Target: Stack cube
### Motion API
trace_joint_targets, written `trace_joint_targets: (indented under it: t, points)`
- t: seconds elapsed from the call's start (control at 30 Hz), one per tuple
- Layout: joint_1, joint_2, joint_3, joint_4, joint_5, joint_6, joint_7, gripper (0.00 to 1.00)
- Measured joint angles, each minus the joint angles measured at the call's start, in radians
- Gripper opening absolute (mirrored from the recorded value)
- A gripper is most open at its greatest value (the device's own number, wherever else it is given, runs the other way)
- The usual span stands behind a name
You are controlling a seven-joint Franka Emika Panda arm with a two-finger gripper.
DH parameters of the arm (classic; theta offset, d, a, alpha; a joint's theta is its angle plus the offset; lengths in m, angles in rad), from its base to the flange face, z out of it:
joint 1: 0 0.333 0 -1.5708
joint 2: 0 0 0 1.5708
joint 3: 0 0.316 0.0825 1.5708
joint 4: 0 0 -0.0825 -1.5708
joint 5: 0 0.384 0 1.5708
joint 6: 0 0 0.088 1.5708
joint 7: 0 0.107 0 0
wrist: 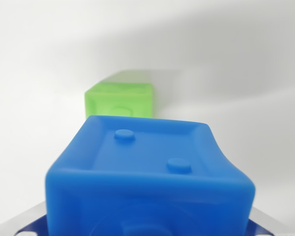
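Reading left to right: gripper (150, 227) metal shows at both near corners, flanking the blue cube (150, 172), so it looks clamped on it, fingers mostly hidden. Blue cube fills the near centre, two studs on its recessed face. Green cube (121, 100) sits beyond, slightly left: likely the stack base.

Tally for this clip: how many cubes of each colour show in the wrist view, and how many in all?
Blue cube: 1
Green cube: 1
Total: 2 cubes
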Motion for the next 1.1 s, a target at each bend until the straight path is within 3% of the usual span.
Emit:
trace_joint_targets:
  t: [0.53, 1.1]
  points:
    - [0.045, 0.012, 0.0, 0.029, 0.0, -0.019, 0.091, 0.0]
    - [0.045, 0.109, -0.001, 0.029, 0.0, 0.071, 0.092, 0.0]
